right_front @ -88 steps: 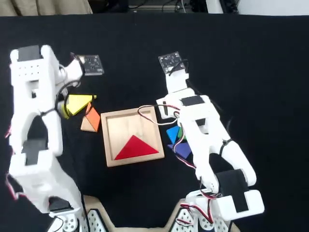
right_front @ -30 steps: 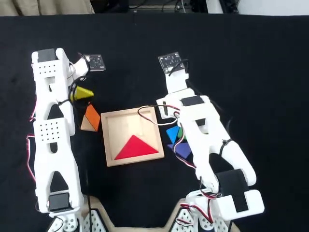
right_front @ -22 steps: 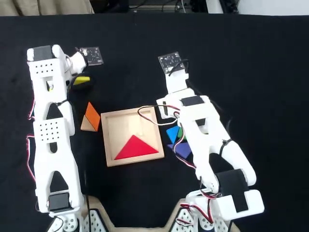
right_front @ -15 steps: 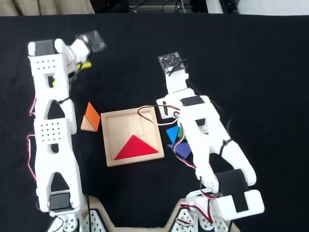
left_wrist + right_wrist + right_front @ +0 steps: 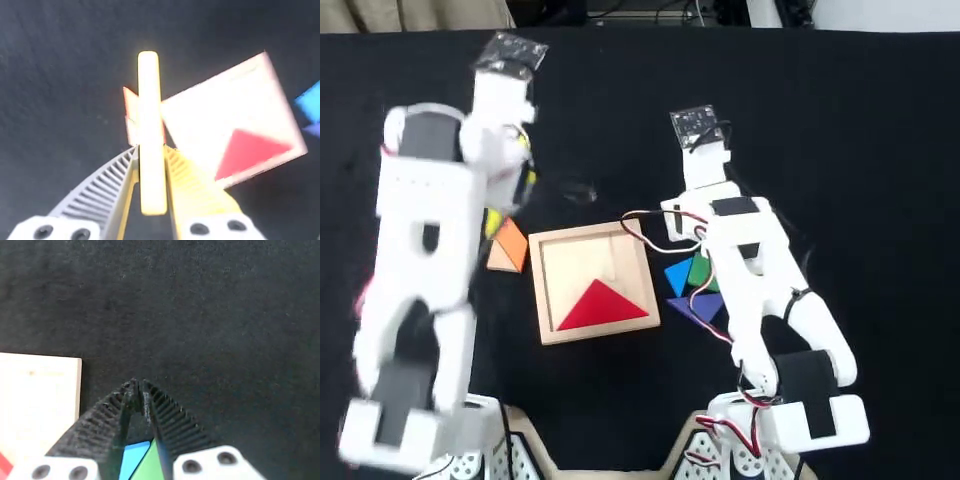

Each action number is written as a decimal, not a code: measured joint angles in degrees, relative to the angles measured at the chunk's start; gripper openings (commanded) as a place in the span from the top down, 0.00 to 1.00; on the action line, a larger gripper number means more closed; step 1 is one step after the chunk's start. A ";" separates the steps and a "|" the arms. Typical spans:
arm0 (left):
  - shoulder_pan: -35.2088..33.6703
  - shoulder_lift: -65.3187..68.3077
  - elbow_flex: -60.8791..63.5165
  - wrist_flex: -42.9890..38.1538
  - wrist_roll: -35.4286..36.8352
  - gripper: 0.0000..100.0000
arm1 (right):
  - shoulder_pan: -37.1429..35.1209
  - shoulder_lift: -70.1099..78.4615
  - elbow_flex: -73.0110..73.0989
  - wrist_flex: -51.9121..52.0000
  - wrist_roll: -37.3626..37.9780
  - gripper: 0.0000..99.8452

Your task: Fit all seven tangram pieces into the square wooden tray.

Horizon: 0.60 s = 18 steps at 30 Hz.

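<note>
One of seven pieces, the red triangle (image 5: 601,303), lay inside the tray (image 5: 590,235). The left gripper (image 5: 150,150) pinched the yellow piece (image 5: 151,100) edge-on, raised above the orange piece (image 5: 510,243) that sat just outside the tray's edge on that arm's side. The right gripper (image 5: 135,387) hung with fingers pressed together, holding nothing, over the blue piece (image 5: 678,277) and green piece (image 5: 702,272) beside the tray's opposite edge. By my judgement the step in hand was carrying yellow in. Next it would need swinging over the tray's bare wood, then laying flat against a tray corner.
</note>
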<state>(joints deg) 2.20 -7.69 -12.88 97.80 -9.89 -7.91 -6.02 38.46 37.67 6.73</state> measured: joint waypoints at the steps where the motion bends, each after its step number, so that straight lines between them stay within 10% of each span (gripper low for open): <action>1: 0.97 -3.69 3.43 -1.05 3.60 0.95 | 0.00 0.00 0.00 0.00 0.00 0.99; 8: 2.29 -12.84 22.59 -8.97 22.59 0.95 | 0.00 0.00 0.00 0.00 0.00 0.99; 18: 8.88 -13.89 48.26 -29.98 29.80 0.95 | 0.00 0.00 0.00 0.00 0.00 0.99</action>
<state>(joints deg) 11.08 -21.58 35.38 67.82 19.91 -7.91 -6.02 38.46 37.67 6.73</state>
